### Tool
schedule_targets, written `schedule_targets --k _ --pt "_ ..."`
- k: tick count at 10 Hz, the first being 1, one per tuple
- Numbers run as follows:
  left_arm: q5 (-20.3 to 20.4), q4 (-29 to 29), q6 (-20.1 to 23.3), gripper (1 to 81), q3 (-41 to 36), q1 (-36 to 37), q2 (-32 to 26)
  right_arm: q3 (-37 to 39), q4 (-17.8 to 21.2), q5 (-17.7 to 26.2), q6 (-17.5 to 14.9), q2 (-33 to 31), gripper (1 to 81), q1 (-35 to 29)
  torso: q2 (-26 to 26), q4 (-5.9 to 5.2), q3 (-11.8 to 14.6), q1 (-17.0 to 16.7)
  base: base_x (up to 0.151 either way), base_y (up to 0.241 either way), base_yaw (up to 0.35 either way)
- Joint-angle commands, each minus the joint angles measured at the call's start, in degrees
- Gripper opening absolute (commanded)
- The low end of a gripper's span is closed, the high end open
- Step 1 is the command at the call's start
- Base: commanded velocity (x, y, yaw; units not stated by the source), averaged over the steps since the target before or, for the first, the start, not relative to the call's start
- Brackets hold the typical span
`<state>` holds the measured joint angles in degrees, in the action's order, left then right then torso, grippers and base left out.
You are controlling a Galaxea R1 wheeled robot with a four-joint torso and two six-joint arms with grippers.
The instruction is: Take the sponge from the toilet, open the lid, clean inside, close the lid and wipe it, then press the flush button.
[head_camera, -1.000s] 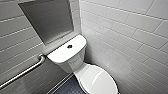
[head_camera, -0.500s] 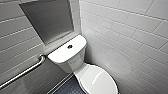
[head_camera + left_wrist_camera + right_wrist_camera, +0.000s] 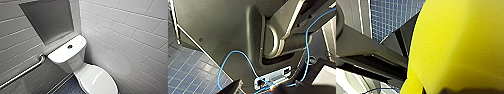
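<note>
The white toilet (image 3: 75, 65) stands in the corner in the head view, with its lid (image 3: 100, 80) down over the bowl. A round flush button (image 3: 70, 46) sits in the flat tank top (image 3: 62, 52). In the right wrist view the bright yellow sponge (image 3: 456, 45) looms very close to the camera, and my right gripper (image 3: 466, 90) is shut on it. In the left wrist view my left gripper (image 3: 268, 88) stands open with nothing in it, near the robot's own grey body and a blue cable (image 3: 243, 57).
A steel grab bar (image 3: 25, 72) runs along the left tiled wall below a recessed grey panel (image 3: 50, 20). A white tiled wall (image 3: 125, 37) rises close to the toilet's right side. Dark blue tiled floor (image 3: 71, 87) lies left of the bowl.
</note>
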<state>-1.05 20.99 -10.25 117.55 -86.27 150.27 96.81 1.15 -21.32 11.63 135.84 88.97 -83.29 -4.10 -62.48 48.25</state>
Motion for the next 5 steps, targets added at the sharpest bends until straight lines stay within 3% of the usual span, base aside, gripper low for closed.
schedule_targets --k 1,3,5 --pt "-4.23 0.01 0.58 81.1 0.57 -1.23 -0.85 -12.88 1.49 1.63 0.67 -16.36 1.0 -10.85 0.0 0.0 0.0 0.0 0.0 0.0 0.0" --pt "-4.23 -0.07 0.5 81.1 1.8 -1.23 0.29 -14.37 6.67 2.24 0.67 -20.66 1.0 -17.27 0.0 0.02 0.0 0.0 0.0 0.0 0.0" --pt "-4.23 0.1 0.58 81.1 2.95 -1.23 1.7 -15.78 8.87 5.14 0.67 -21.29 1.0 -24.83 0.0 0.0 0.0 0.0 0.0 0.0 0.0"
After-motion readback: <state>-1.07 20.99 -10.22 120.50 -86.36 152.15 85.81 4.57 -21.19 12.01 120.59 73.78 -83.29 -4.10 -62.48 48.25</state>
